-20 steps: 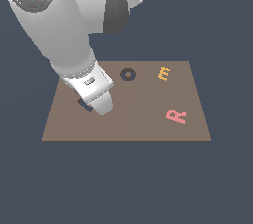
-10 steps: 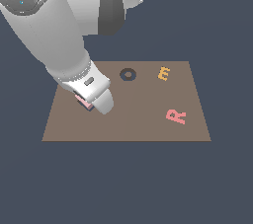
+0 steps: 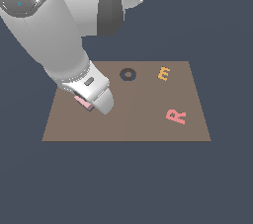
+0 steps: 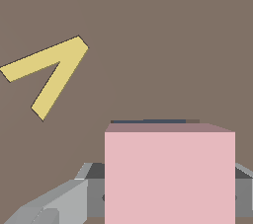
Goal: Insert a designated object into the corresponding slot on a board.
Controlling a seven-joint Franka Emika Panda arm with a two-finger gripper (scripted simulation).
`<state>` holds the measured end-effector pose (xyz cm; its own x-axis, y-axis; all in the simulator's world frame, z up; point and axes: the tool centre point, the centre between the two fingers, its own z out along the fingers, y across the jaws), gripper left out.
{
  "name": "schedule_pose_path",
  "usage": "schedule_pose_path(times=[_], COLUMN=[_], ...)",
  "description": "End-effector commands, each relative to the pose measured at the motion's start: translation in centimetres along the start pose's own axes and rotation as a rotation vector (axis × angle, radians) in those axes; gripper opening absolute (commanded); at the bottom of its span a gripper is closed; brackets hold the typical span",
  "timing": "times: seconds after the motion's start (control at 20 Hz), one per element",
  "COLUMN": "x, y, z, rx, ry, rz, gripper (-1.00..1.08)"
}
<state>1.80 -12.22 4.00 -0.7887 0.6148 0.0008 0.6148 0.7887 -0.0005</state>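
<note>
The light-pink square tile [image 4: 169,173] fills the near part of the wrist view, with a grey finger [image 4: 59,203] on either side of it. My gripper [image 4: 169,196] is shut on the tile. Just past the tile's far edge, a thin dark navy strip of the slot [image 4: 148,121] shows in the brown board [image 4: 148,45]. In the exterior view the tile [image 3: 83,102] peeks out under the white hand at the board's [image 3: 148,119] left part. The gripper [image 3: 86,104] is low over the board there, and the rest of the slot is hidden.
A dark round ring [image 3: 128,74], an orange letter [image 3: 164,74] and a salmon-pink R [image 3: 176,116] lie on the board toward the exterior view's right. A yellow V-shaped piece [image 4: 49,75] shows in the wrist view near the tile.
One second ago a dark patch showed under the hand. The pink tile now shows in its place. The hand has shifted slightly and the upper arm has swung toward the exterior view's left.
</note>
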Motion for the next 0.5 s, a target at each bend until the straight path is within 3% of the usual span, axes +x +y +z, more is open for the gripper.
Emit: schedule_pose_path(times=[0.0, 0.2, 0.25, 0.45], x=[-0.01, -0.04, -0.04, -0.04], y=[0.0, -0.03, -0.03, -0.03], z=[0.18, 0.94, 0.94, 0.94], rx=[0.0, 0.0, 0.0, 0.0], ry=[-0.001, -0.002, -0.002, -0.002], rz=[-0.001, -0.004, -0.004, -0.004], gripper=[-1.0, -1.0, 1.0, 1.0])
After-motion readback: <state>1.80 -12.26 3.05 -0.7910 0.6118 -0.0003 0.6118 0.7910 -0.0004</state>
